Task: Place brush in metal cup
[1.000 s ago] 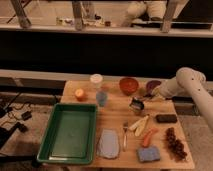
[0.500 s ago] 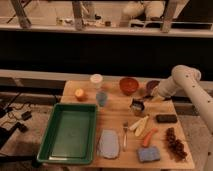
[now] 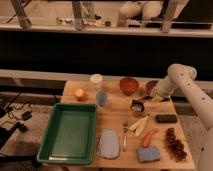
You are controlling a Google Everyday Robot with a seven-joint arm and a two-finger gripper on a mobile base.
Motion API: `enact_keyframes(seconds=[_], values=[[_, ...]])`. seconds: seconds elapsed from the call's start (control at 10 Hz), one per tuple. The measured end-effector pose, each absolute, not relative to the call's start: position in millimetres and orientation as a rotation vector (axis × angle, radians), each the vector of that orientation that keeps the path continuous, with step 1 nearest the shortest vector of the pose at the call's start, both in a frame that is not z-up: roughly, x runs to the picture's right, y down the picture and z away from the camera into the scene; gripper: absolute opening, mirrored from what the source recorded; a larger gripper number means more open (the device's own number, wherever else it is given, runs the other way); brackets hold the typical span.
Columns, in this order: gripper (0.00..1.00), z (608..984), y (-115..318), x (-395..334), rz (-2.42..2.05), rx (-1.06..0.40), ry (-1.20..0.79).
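Note:
The metal cup (image 3: 137,107), small and shiny with a dark inside, stands on the wooden table (image 3: 115,117) right of centre. My gripper (image 3: 149,98) hangs just above and to the right of the cup, at the end of the white arm (image 3: 181,79) that reaches in from the right. A short dark shape (image 3: 143,99) runs from the gripper toward the cup's rim. I cannot tell whether it is the brush or part of the gripper. No other brush shows clearly.
A green tray (image 3: 70,132) fills the table's left front. A white cup (image 3: 96,80), pale blue-grey tumbler (image 3: 102,98), orange fruit (image 3: 80,94) and red-brown bowl (image 3: 128,85) stand behind. A black block (image 3: 166,118), carrot (image 3: 149,136), blue sponge (image 3: 149,154) and grey cloth (image 3: 108,144) lie in front.
The gripper was right at the cup a second ago. It has since moved a little down. The cup has stayed in place.

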State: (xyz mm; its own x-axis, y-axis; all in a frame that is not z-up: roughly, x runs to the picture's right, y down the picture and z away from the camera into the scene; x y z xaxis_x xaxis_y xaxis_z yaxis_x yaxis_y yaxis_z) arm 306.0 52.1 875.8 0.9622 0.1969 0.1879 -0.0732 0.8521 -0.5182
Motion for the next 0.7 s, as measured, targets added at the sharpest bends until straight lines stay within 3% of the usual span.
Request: enact_keyframes(seconds=[0.7], values=[[0.03, 877.2, 53.4, 306.0, 0.135, -0.54, -0.238]])
